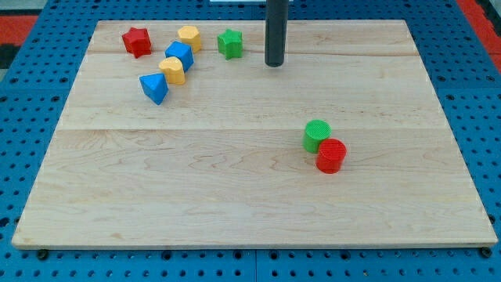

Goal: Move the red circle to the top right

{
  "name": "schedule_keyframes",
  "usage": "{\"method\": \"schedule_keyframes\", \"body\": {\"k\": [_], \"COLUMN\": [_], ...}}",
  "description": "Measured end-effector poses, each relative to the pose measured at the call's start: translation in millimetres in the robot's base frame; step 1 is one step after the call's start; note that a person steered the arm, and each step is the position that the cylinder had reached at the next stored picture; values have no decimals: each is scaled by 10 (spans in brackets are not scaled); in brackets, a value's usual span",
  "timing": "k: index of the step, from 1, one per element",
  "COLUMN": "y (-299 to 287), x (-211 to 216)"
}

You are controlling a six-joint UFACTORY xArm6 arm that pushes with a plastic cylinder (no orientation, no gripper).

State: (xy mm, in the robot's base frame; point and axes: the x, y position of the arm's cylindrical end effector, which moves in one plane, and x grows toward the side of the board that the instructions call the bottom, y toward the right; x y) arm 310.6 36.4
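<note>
My tip (274, 64) rests on the wooden board (235, 196) near the top centre of the frame, just to the right of the green star (230, 43) and touching no block; being a plain rod, it has nothing to open or close and holds nothing, it can only shove. The red circle (331, 155), the block I am meant to send to the top right, sits well apart from me in the lower right-centre of the frame, with the green circle (317, 135) touching it on its upper-left side. That pairing matters: I judge that a push from the lower left would be the line towards the top right corner, and the green circle's place leaves that side of the red one free, so I must come round below and to the left of it first. The rest lie clustered in the upper left, out of the way: a red star (136, 41), a yellow block (189, 37), a blue cube (179, 56), a second yellow block (172, 70) and a blue triangular block (154, 88). The top right corner has no block in it, so the goal is unobstructed.
</note>
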Motion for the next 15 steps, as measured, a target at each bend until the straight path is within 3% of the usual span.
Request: {"method": "schedule_keyframes", "body": {"k": [1, 3, 4, 5, 6, 7, 9, 13, 15], "y": [-89, -851, -847, -731, 87, 140, 813, 744, 962], "x": [334, 802, 1488, 2296, 2647, 2417, 2108, 1129, 1261]}}
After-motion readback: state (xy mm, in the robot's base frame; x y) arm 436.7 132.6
